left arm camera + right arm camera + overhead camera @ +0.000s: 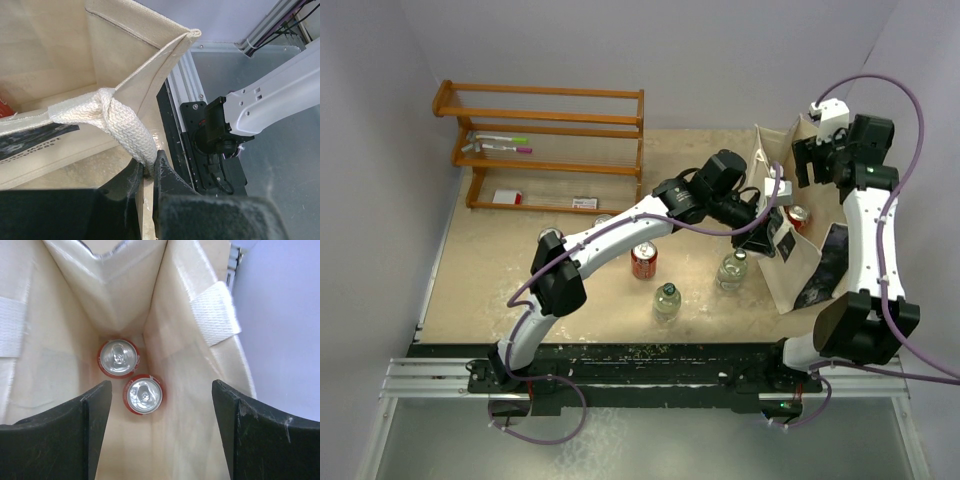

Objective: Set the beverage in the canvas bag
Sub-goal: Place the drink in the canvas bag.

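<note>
The cream canvas bag (798, 262) stands open at the right of the table, with a dark print on its side. My left gripper (763, 226) is shut on the bag's white woven handle (126, 131) at the near rim, its jaws pinching the strap (147, 167). My right gripper (804, 160) hovers open and empty over the bag's mouth (161, 386). Two red cans (118, 357) (144, 394) stand upright on the bag's floor. Another red can (643, 260) stands on the table left of the bag.
Two clear bottles (667, 300) (731, 270) stand on the table between the red can and the bag. A further can (603, 220) shows partly behind my left arm. A wooden rack (545, 150) holding markers stands at the back left.
</note>
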